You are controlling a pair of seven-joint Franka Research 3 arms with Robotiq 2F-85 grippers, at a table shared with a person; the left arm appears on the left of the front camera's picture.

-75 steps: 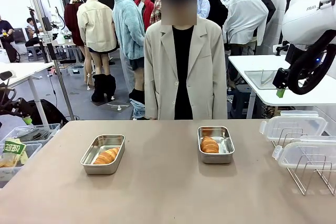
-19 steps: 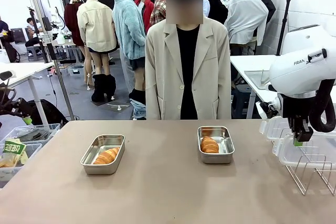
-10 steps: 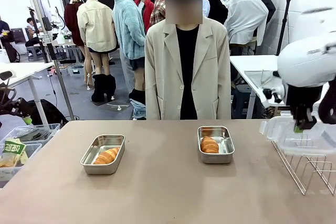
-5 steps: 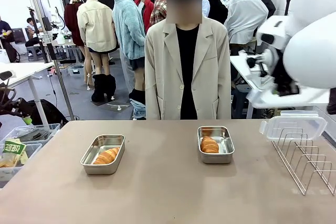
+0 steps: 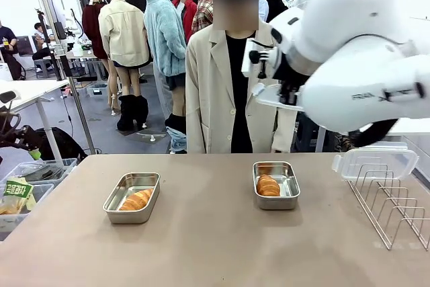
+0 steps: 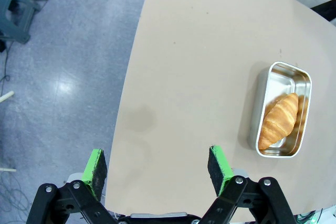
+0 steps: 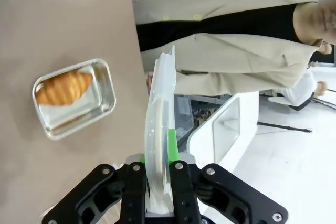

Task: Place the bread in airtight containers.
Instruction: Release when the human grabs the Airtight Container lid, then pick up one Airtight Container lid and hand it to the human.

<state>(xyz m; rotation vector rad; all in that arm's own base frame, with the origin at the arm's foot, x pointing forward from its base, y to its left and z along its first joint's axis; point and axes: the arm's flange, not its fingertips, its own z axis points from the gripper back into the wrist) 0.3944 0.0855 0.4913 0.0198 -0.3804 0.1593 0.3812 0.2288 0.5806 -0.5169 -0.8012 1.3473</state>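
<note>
In the lower left of the front view, one steel container (image 5: 127,216) stands on the counter (image 5: 215,250) with a golden roll (image 5: 136,199) lying inside it. The left wrist view looks down on this same container (image 6: 292,80) at the right side of the frame, and the roll (image 6: 278,120) lies diagonally in it. The left jaws stand wide apart at the bottom edge, and their green pads (image 6: 96,164) hold nothing, above bare counter near its curved edge.

Near the middle of the front view, the second container (image 5: 275,204) holds the other roll (image 5: 268,185), in front of the person (image 5: 232,99) at the far side. In the upper right, the right arm (image 5: 363,65) carries a clear lid (image 5: 269,96) high above the counter. In the right wrist view the right jaws are closed narrowly on the rim of this lid (image 7: 157,140), which is seen edge-on. The second container (image 7: 86,111) with its roll (image 7: 63,88) lies in the left part of that frame. At the far right, another lid (image 5: 374,162) rests on the wire rack (image 5: 396,216).

I judge that the bread part is done, because each roll is already in a container. What is left is the closing. Both containers are open on top, one lid is in the air and not yet over a container, and the other waits on the rack.
</note>
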